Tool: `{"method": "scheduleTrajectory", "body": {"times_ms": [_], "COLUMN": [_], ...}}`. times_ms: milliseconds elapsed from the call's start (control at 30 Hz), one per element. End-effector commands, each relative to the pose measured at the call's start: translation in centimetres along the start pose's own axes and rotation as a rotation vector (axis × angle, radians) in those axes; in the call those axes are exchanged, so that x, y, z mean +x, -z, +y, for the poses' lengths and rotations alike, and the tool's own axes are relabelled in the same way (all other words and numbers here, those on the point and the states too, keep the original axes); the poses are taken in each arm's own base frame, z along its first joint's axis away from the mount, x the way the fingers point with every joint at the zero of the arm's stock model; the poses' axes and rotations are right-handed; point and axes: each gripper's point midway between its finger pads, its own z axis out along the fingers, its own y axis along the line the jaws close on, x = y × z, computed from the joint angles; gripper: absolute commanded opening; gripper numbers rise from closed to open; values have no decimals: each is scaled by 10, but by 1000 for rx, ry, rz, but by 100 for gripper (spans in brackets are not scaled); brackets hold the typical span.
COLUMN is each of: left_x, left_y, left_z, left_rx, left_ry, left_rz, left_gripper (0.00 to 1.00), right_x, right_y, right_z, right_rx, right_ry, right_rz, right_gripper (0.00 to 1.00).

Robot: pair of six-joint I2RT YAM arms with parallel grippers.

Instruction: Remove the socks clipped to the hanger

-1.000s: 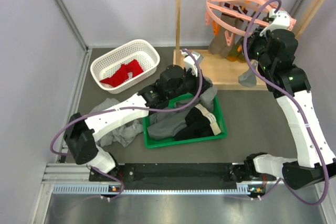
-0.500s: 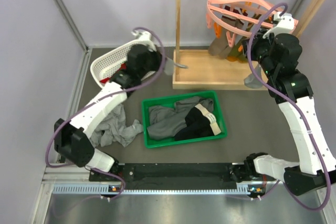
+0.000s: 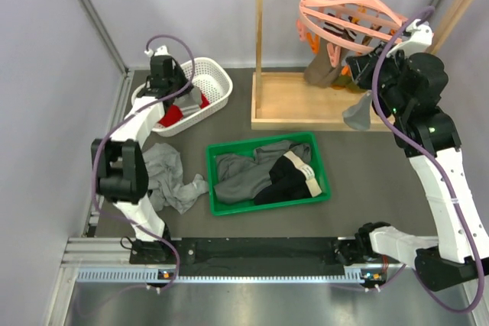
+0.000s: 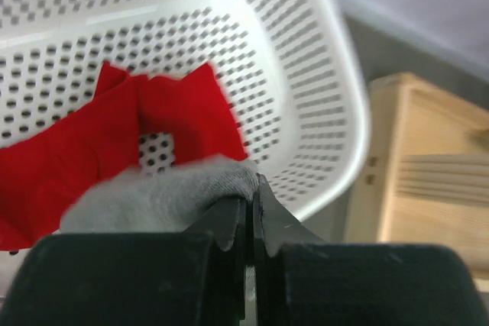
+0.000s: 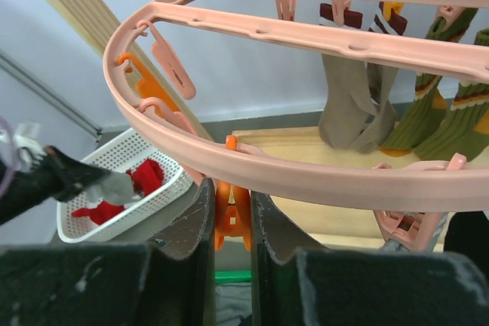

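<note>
The pink hanger [image 3: 344, 13] hangs from the wooden rack, with tan and olive socks [image 3: 328, 70] clipped under it. My right gripper [image 5: 231, 192] is at the hanger's near ring [image 5: 306, 177], shut on an orange clip [image 5: 229, 223]. A grey sock [image 3: 357, 114] dangles just below that gripper [image 3: 359, 66]. My left gripper [image 4: 252, 188] is shut on another grey sock [image 4: 153, 196] and holds it over the white basket [image 4: 321, 74], which contains red socks [image 4: 176, 112]. The top view shows this left gripper [image 3: 183, 95] above the basket [image 3: 218, 82].
A green tray [image 3: 214, 188] with larger grey and black garments sits mid-table. A grey cloth pile [image 3: 164, 177] lies to its left. The wooden rack's base [image 3: 306, 104] stands at the back right. Grey walls close in on both sides.
My left arm has swung from over the green tray to the white basket at the back left, carrying the grey sock. My right gripper has stayed at the hanger, shifting slightly.
</note>
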Motion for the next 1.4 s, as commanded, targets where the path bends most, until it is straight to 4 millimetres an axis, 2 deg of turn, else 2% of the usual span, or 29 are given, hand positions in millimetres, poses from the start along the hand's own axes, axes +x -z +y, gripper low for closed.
{"method": "scheduleTrajectory", "body": {"times_ms": [0, 100, 167, 200, 233, 267, 300, 333, 400, 433, 500, 533, 667, 733, 767, 800, 833, 867, 900, 933, 967, 1000, 1067, 1100, 1167, 1233, 1267, 1300, 1367], "left_x": [2, 12, 18, 21, 14, 13, 11, 1, -9, -22, -28, -38, -38, -41, -32, -20, -21, -9, 10, 7, 21, 38, 50, 66, 83, 102, 110, 128, 145], "left_y": [-24, -36, -39, -39, -36, -34, -31, -23, -13, -1, 11, 24, 50, 67, 69, 77, 89, 94, 105, 121, 127, 143, 163, 175, 194, 190, 197, 187, 195], "left_z": [11, 24, 28, 22, 13, 9, 6, 2, 0, -4, -9, -15, -32, -54, -60, -82, -101, -110, -138, -160, -170, -196, -224, -244, -271, -286, -300, -306, -328], "left_rx": [3, -38, -49, -14, 27, 52, 65, 72, 67, 71, 89, 104, 151, 213, 235, 308, 374, 407, 485, 557, 597, 680, 790, 856, 946, 965, 988, 982, 1030], "left_ry": [49, 44, 37, 32, 25, 21, 13, 6, -18, -23, -38, -46, -84, -111, -121, -150, -173, -193, -242, -267, -288, -323, -341, -350, -365, -380, -388, -396, -407], "left_rz": [23, 44, 59, 75, 46, 42, 38, 10, -24, -64, -105, -138, -166, -199, -186, -169, -198, -188, -177, -228, -222, -220, -247, -232, -235, -213, -207, -167, -148], "left_gripper": [0, 0, 10, 21, 48, 63, 74, 88, 97, 99, 99, 99, 99, 99, 99, 99, 99, 99, 99, 99, 99, 99, 99, 99, 99, 99, 99, 99, 99], "right_x": [-10, -10, -8, -7, -7, -5, -5, -4, -5, -5, -7, -7, -13, -16, -17, -18, -19, -19, -20, -21, -20, -19, -18, -18, -18, -18, -19, -21, -21], "right_y": [17, 20, 20, 21, 20, 19, 19, 18, 18, 16, 15, 15, 14, 14, 14, 14, 14, 14, 14, 14, 14, 13, 14, 14, 16, 16, 16, 17, 18], "right_z": [23, 23, 23, 23, 23, 24, 24, 26, 30, 33, 36, 38, 43, 47, 48, 50, 52, 53, 54, 56, 58, 58, 61, 61, 63, 63, 63, 64, 65], "right_rx": [-107, -105, -107, -108, -111, -114, -114, -119, -136, -149, -160, -165, -178, -193, -200, -208, -215, -220, -225, -236, -243, -246, -261, -262, -268, -266, -267, -271, -275], "right_ry": [-24, -24, -28, -30, -34, -40, -49, -70, -88, -106, -121, -135, -179, -207, -216, -226, -246, -254, -263, -280, -288, -294, -307, -312, -314, -318, -318, -323, -329], "right_rz": [-25, -28, -24, -21, -20, -17, -15, -10, -10, -3, -8, -5, -14, -21, -24, -31, -31, -29, -32, -33, -32, -26, -19, -16, -14, -15, -16, -22, -21], "right_gripper": [0, 0, 0, 0, 0, 0, 0, 0, 0, 0, 0, 0, 0, 0, 0, 0, 0, 0, 0, 0, 0, 0, 0, 0, 0, 0, 0, 0, 0]}}
